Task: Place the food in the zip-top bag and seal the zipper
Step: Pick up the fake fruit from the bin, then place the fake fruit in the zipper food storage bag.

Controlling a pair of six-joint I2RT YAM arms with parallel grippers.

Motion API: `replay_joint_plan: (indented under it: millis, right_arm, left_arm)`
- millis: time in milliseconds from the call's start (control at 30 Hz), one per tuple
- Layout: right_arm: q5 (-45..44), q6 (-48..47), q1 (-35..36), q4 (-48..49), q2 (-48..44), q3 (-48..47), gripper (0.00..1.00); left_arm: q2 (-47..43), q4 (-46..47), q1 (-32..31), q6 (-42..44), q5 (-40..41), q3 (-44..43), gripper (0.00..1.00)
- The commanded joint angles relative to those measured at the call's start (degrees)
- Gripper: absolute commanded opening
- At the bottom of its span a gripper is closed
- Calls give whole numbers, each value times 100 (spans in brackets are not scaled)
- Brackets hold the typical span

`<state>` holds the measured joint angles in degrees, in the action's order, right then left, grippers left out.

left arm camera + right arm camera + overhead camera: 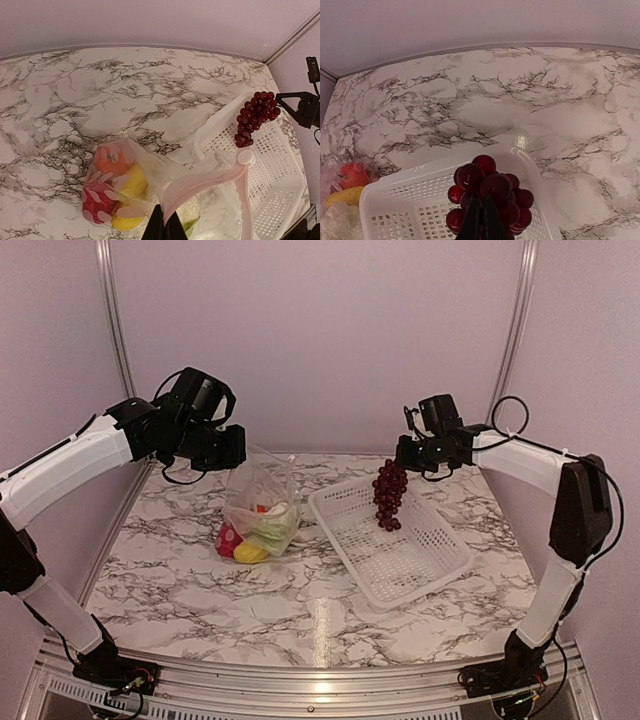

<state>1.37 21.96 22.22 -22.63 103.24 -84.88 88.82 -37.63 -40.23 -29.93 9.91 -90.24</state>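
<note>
Centre right, the right hand (402,462) is pinching the grapes (389,495) by the top, dangling over the basket (420,570) (light, floppy, probably slippery). Centre left, the left hand (238,453) is clamping the limp bag (262,510) by its mouth.

My left arm (70,465) comes up from its near-left base, with the forearm angled toward the far middle and the wrist bent downward. The left gripper (240,452) hangs raised on the left side, jaws clamped on the bag (262,502) at its top edge. In its wrist view the fingertips (164,227) meet with no gap. My right arm (525,462) rises from the near-right base, elbow high at the right and forearm pointing left. The right gripper (402,454) is raised as well, fingers slanting down and pinched together on the top of the grapes (389,495).
</note>
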Motion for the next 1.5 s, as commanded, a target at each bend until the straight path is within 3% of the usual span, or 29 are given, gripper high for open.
replay_joint_plan:
  millis: [0,500,900,1167,1467]
  right_arm:
    - [180,62,-46,-267,-543,-342,0]
    - [1005,263,134,-365,-1503,-1471,0]
    - [1364,79,841,114,-1423,-1980,0]
    - [1967,627,1076,1264,-1291,-1649,0]
    - [2576,885,1400,2373,-922,-1977,0]
  left_arm:
    - [-107,-112,24,136,155,24,0]
    - [228,53,33,-260,-209,-148,0]
    - [277,54,33,-349,-272,-188,0]
    - [260,54,72,-375,-237,-238,0]
    - [250,59,153,-471,-328,-240,0]
